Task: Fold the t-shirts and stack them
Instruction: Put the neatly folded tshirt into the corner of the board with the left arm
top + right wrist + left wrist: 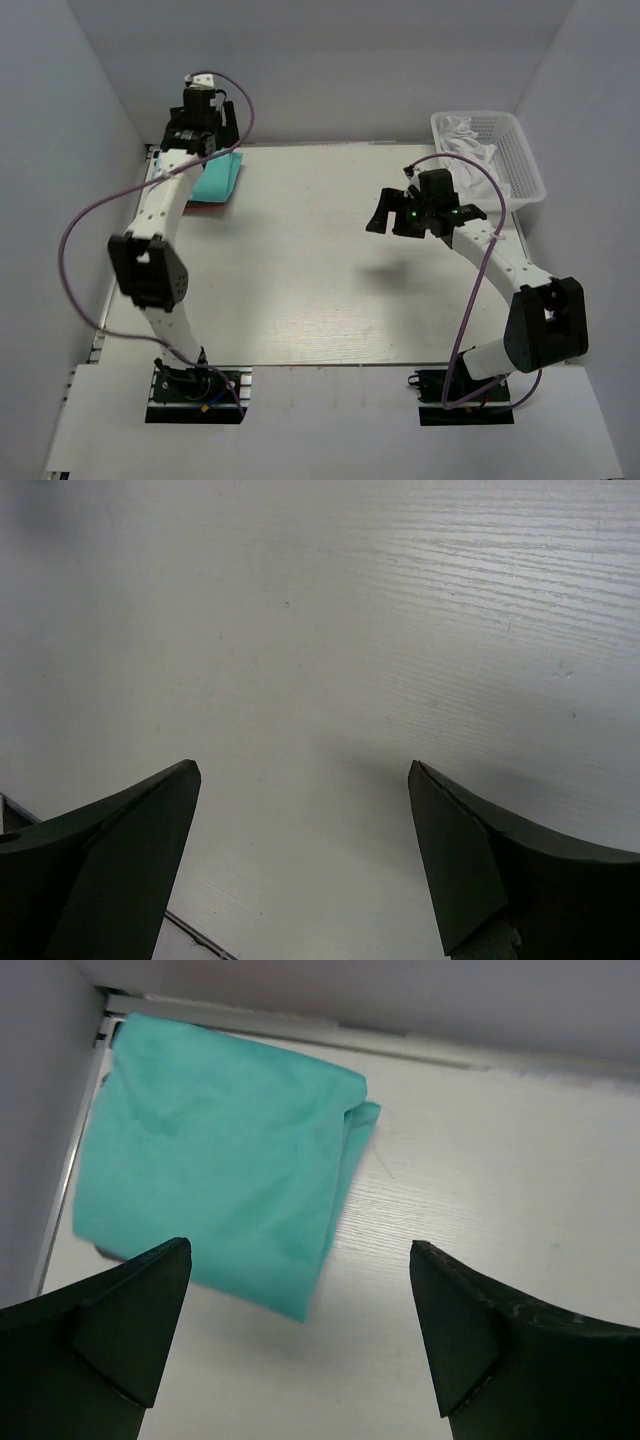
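1. One bench carries everything. Its wide middle is bare, which I judge is kept as folding room, with finished work pushed to the far-left corner.
2. Two arms: the left reaches to that far-left corner, and the right hangs over the middle-right of the bench.
3. One white lattice basket sits at the far-right corner with something pale inside. It is probably the supply point.
4. T-shirts: one mint-teal t-shirt lies folded flat at the far-left corner. A red sliver under its near edge suggests a second shirt beneath, so two are countable. I cannot make out a grey one.
5. Two grippers. The left gripper hovers above the teal shirt with its fingers apart and empty. The right gripper is likewise spread wide over bare bench, holding nothing.
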Robot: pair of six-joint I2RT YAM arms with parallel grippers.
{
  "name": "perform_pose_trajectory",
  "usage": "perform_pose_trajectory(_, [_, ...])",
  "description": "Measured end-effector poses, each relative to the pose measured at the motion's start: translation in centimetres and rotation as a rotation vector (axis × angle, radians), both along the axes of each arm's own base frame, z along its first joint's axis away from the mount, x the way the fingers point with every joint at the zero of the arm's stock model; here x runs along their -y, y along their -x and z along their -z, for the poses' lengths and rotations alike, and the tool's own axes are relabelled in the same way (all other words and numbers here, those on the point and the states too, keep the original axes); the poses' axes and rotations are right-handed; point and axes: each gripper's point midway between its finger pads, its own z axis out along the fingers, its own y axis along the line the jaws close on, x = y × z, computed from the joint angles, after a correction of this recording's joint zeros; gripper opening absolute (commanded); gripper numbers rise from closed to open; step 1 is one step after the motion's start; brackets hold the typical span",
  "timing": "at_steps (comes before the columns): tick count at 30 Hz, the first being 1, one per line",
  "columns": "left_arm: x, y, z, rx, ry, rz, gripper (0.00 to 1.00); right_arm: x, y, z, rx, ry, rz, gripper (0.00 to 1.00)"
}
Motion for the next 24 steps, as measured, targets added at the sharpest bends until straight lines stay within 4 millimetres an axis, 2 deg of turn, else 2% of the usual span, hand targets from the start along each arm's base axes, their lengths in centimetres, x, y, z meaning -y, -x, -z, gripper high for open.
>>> perform_pose_trajectory(2, [-0.4, 4.0, -4.2, 0.070, 0.071, -0.041, 1.00, -0.1, 0.1, -0.5, 0.015, -0.011, -0.001, 0.90])
perform_pose_trajectory(4, [-0.9, 8.7, -7.3, 0.146, 0.143, -0.084, 1.00, 0.0, 0.3, -1.5, 0.047, -0.023, -0.002, 0.90])
perform_pose_trajectory(7, [-1.5, 15.7, -7.8, 0.179, 0.220, -0.121, 1.00, 0.2, 0.9, -2.6, 0.095, -0.041, 0.000, 0.90])
perform_pose_trajectory(10, [-1.6, 20.3, -5.9, 0.149, 0.275, -0.138, 1.00, 0.8, 2.3, -2.8, 0.123, -0.050, 0.007, 0.90])
perform_pose_trajectory(12, [-1.6, 21.9, -4.4, 0.109, 0.292, -0.147, 1.00, 1.1, 3.2, -2.6, 0.129, -0.053, 0.013, 0.90])
perform_pose_trajectory(16, [-1.7, 23.1, -2.0, 0.037, 0.294, -0.176, 1.00, 1.7, 4.5, -2.1, 0.131, -0.062, 0.031, 0.90])
perform_pose_trajectory(24, [-1.6, 23.6, -1.1, 0.020, 0.303, -0.174, 1.00, 1.9, 5.1, -2.3, 0.151, -0.079, 0.047, 0.90])
